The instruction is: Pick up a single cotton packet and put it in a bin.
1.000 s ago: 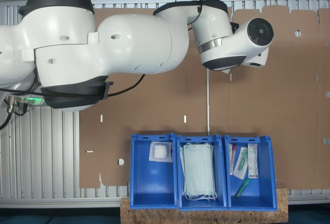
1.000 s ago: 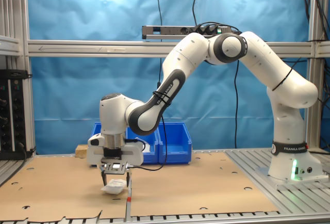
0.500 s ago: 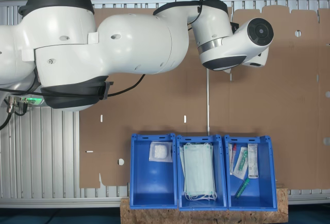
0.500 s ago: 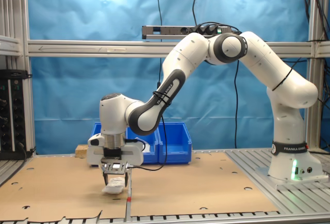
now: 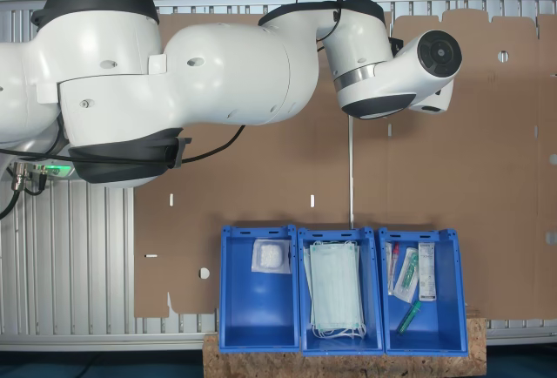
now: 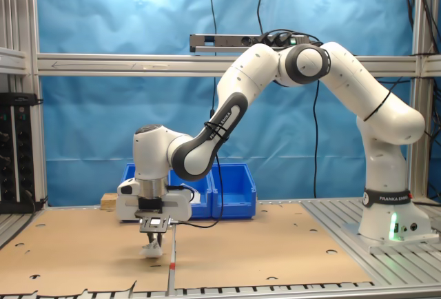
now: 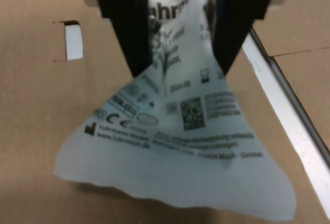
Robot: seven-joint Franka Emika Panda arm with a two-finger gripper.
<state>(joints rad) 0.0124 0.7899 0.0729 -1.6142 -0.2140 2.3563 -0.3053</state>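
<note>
In the wrist view the claw (image 7: 180, 25) is cut off by the picture's edge, and the cotton packet's (image 7: 178, 146) pinched part runs out of frame between its fingers. The packet's finest print is too blurred to make out.

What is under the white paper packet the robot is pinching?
Brown cardboard sheet lies under the small white printed cotton packet, which hangs pinched in the black gripper. The patch directly beneath the packet is covered, so anything there can't be seen.

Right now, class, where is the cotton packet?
The cotton packet is pinched between the gripper fingers, hanging just above the cardboard in the second exterior view's lower left, in front of the blue bins.
</note>
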